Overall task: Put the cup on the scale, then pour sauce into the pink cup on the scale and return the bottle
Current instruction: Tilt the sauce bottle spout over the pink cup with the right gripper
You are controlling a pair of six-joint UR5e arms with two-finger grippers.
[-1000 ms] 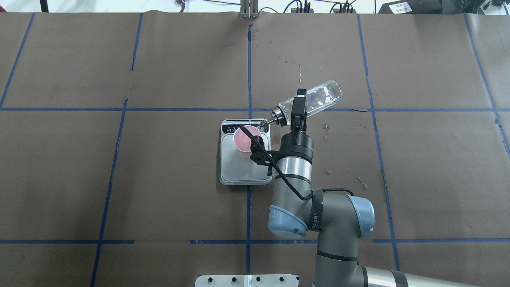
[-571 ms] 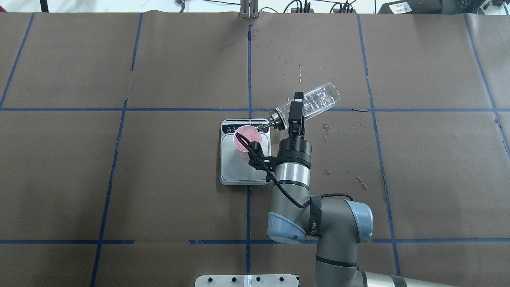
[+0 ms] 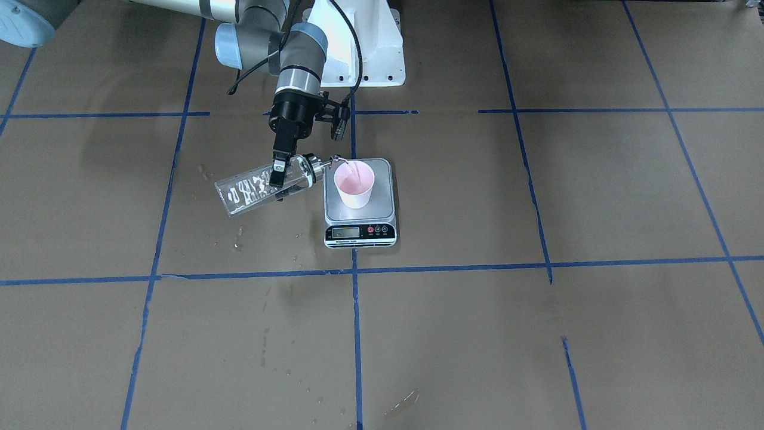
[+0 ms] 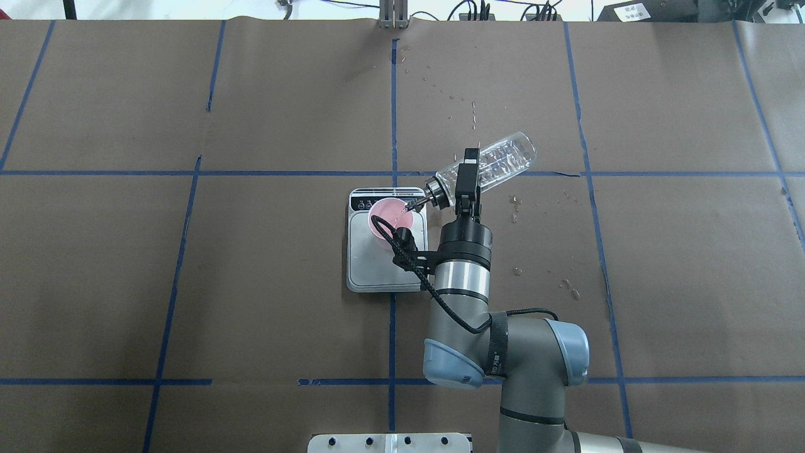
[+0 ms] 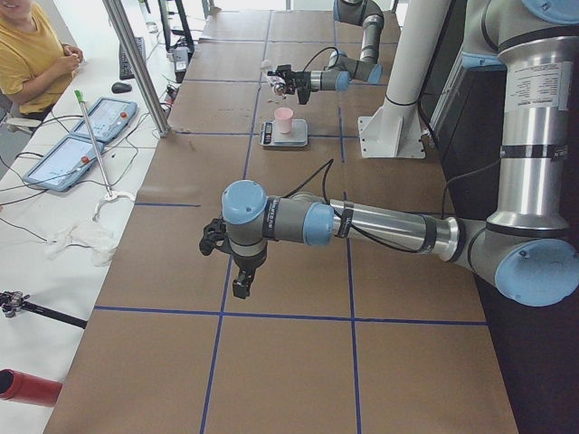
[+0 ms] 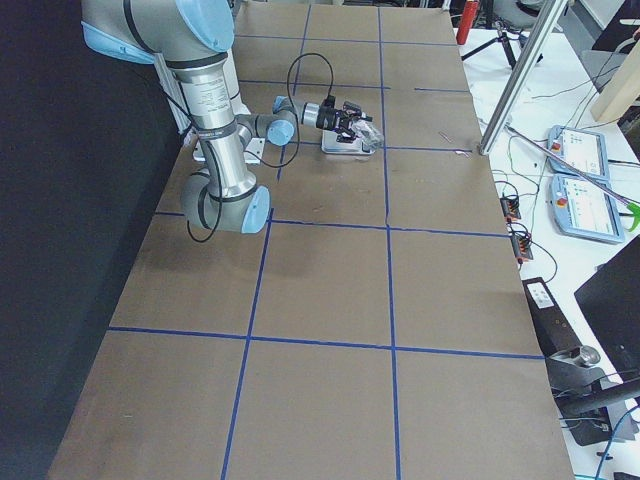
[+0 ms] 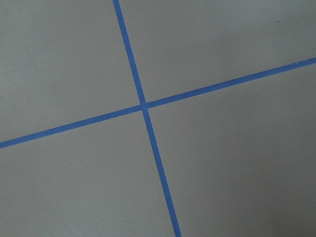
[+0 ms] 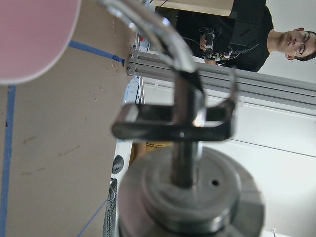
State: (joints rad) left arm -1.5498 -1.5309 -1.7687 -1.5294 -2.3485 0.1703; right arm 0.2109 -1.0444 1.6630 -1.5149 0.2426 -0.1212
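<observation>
Right claw [image 4: 469,173] is pictured clamped on the glass bottle [image 4: 506,156], which is tilted beside the scale [image 4: 377,274]. Its metal spout [image 4: 420,200] is set over the rim of the pink cup [image 4: 387,212], which stands on the platform. From the front, the cup's whole side and the scale's display [image 3: 347,232] are shown; from overhead, the cup is partly crossed by a black cable [image 4: 451,309]. At the wrist, the spout and a cut-off cup edge are caught. Sauce is hard to make out through the glass. Left claw [image 5: 240,287] is seen only from the side, well above the table [image 5: 298,362]; whether it is wide or narrow cannot be told.
</observation>
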